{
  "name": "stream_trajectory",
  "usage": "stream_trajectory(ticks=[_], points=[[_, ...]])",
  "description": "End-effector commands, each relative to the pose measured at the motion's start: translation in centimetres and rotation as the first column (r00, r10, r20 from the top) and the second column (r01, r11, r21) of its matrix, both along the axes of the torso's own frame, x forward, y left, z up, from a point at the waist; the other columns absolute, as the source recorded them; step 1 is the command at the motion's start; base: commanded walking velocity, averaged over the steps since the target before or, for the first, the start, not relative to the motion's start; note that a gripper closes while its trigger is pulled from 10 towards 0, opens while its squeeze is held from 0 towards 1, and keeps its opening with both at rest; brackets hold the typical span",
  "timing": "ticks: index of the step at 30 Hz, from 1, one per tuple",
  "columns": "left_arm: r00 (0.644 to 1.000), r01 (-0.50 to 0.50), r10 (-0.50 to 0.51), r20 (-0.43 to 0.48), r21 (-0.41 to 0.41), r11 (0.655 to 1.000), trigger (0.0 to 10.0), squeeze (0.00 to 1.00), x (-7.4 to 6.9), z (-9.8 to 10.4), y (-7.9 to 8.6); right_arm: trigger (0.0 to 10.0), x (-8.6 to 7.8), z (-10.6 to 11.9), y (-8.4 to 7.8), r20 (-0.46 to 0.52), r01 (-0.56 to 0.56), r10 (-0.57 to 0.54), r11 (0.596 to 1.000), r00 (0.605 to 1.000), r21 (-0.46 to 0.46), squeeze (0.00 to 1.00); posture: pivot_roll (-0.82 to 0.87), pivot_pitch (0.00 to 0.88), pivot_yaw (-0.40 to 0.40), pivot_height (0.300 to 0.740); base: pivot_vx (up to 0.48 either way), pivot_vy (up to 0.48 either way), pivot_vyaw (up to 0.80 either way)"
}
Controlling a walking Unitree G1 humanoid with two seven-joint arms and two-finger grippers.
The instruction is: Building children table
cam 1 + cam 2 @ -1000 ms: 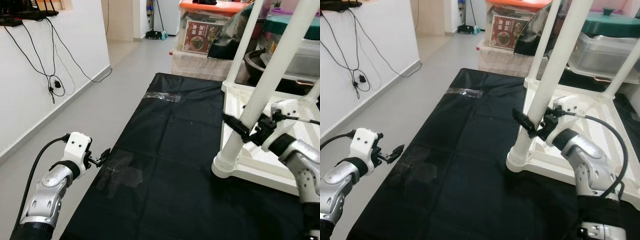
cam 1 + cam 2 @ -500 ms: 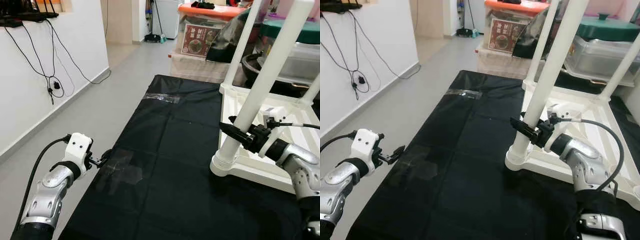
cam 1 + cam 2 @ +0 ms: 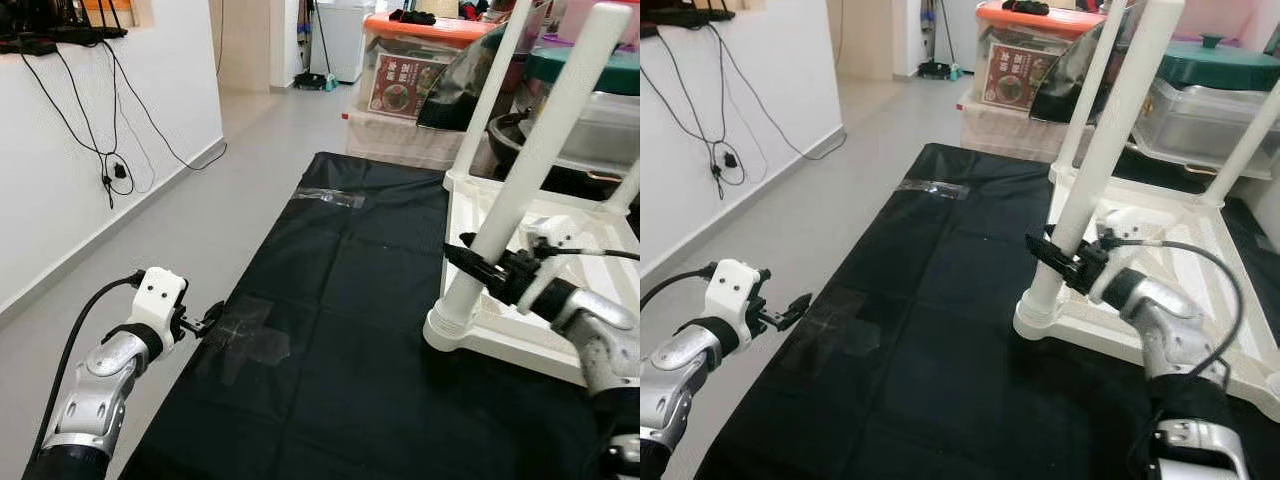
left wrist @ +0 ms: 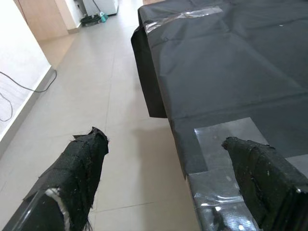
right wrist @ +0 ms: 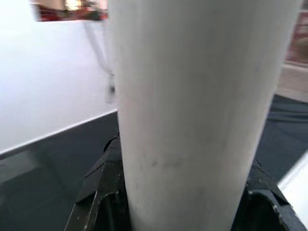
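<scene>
Left wrist view looks past the left gripper [image 4: 163,183], its fingers [image 4: 79,168] spread apart and holding nothing, to grey floor tiles [image 4: 120,144] beside the taped edge of a black sheet [image 4: 231,72]; the head views add, further right, the upturned white table [image 3: 530,320] lying on that sheet, where the right gripper [image 3: 480,268] clamps a white leg [image 3: 520,200] low down. Right wrist view shows that leg squeezed between black fingers [image 5: 103,178]. Behind, a box label [image 3: 400,85] is too small to read

Grey tiled floor [image 3: 230,170], white wall [image 3: 60,230]
</scene>
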State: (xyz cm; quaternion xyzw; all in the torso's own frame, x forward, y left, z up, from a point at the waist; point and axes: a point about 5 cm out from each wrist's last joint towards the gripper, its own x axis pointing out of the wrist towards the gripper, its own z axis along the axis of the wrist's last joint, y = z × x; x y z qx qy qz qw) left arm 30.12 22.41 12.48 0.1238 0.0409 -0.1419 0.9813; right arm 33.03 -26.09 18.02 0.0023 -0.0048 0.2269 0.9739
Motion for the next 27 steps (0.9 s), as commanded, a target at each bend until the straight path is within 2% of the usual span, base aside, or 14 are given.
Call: stream_trajectory(ticks=[1, 2, 4, 5, 7, 11, 13, 18, 21, 22, 23, 25, 26, 27], points=[[1.0, 0.005, -0.005, -0.005, 0.006, 1.0, 10.0, 0.0, -0.2, -0.3, -0.1, 0.0, -0.1, -2.5, -1.2, -0.13, 0.339, -0.346, 0.938, 0.929, -0.074, 0.0, 0.12, 0.0, -0.085, 0.74, 0.0, 0.0, 0.0], [1.0, 0.005, -0.005, -0.005, 0.006, 1.0, 10.0, 0.0, -0.2, -0.3, -0.1, 0.0, -0.1, -2.5, -1.2, -0.13, 0.339, -0.346, 0.938, 0.929, -0.074, 0.0, 0.12, 0.0, -0.085, 0.74, 0.0, 0.0, 0.0], [1.0, 0.002, -0.002, -0.006, 0.003, 1.0, 10.0, 0.0, -0.4, -0.3, -0.1, 0.0, -0.6, -3.4, -1.3, -0.183, 0.6, -0.601, 0.797, 0.778, -0.068, 0.0, 0.12, 0.0, -0.082, 0.74, 0.0, 0.0, 0.0], [1.0, 0.002, -0.002, -0.006, 0.003, 1.0, 10.0, 0.0, -0.4, -0.3, -0.1, 0.0, -0.6, -3.4, -1.3, -0.183, 0.6, -0.601, 0.797, 0.778, -0.068, 0.0, 0.12, 0.0, -0.082, 0.74, 0.0, 0.0, 0.0], [1.0, 0.0, 0.001, -0.012, 0.002, 1.0, 10.0, 0.0, -0.5, -0.5, -0.1, 0.0, -2.0, -4.8, 0.3, -0.244, 0.728, -0.715, 0.684, 0.655, -0.048, 0.0, 0.12, 0.0, -0.075, 0.74, 0.0, 0.0, 0.0], [1.0, -0.01, 0.01, -0.011, -0.005, 1.0, 10.0, 0.0, -0.5, -0.4, -0.1, 0.0, -3.4, -4.6, 3.6, -0.253, 0.806, -0.778, 0.592, 0.575, 0.011, 0.0, 0.12, 0.0, -0.076, 0.74, 0.0, 0.0, 0.0], [1.0, -0.014, 0.014, -0.009, -0.007, 1.0, 10.0, 0.0, -0.4, -0.4, -0.1, 0.0, -3.6, -4.2, 4.2, -0.245, 0.82, -0.79, 0.571, 0.561, 0.035, 0.0, 0.12, 0.0, -0.076, 0.74, 0.0, 0.0, 0.0], [1.0, -0.014, 0.014, -0.009, -0.011, 1.0, 10.0, 0.0, -0.5, -0.5, -0.2, 0.0, -3.6, -2.7, 5.9, -0.2, 0.822, -0.797, 0.561, 0.569, 0.101, 0.0, 0.12, 0.0, -0.074, 0.74, 0.0, 0.0, 0.0], [1.0, -0.012, 0.012, -0.012, -0.011, 1.0, 10.0, 0.0, -0.5, -0.6, -0.3, 0.0, -3.7, -2.1, 6.9, -0.156, 0.787, -0.772, 0.612, 0.616, 0.081, 0.0, 0.11, 0.0, -0.074, 0.74, 0.0, 0.0, 0.0], [1.0, -0.013, 0.013, -0.015, -0.011, 1.0, 10.0, 0.0, -0.5, -0.7, -0.3, 0.0, -3.8, -2.3, 7.4, -0.152, 0.754, -0.741, 0.655, 0.655, 0.054, 0.0, 0.11, 0.0, -0.075, 0.74, 0.0, 0.0, 0.0], [1.0, -0.013, 0.013, -0.015, -0.011, 1.0, 10.0, 0.0, -0.5, -0.7, -0.3, 0.0, -3.8, -2.3, 7.4, -0.152, 0.754, -0.741, 0.655, 0.655, 0.054, 0.0, 0.11, 0.0, -0.075, 0.74, 0.0, 0.0, 0.0], [1.0, -0.013, 0.012, -0.018, -0.014, 1.0, 10.0, 0.0, -0.4, -0.9, -0.4, 0.0, -3.7, -2.5, 8.3, -0.158, 0.67, -0.658, 0.742, 0.737, 0.035, 0.0, 0.1, 0.0, -0.08, 0.74, 0.0, 0.0, 0.0], [1.0, -0.013, 0.012, -0.018, -0.014, 1.0, 10.0, 0.0, -0.4, -0.9, -0.4, 0.0, -3.7, -2.5, 8.3, -0.158, 0.67, -0.658, 0.742, 0.737, 0.035, 0.0, 0.1, 0.0, -0.08, 0.74, 0.0, 0.0, 0.0], [1.0, -0.01, 0.01, -0.019, -0.019, 1.0, 10.0, 0.0, -0.4, -0.9, -0.7, 0.0, -3.4, -2.4, 8.7, -0.159, 0.6, -0.587, 0.799, 0.794, 0.044, 0.0, 0.1, 0.0, -0.081, 0.74, 0.0, 0.0, 0.0]])
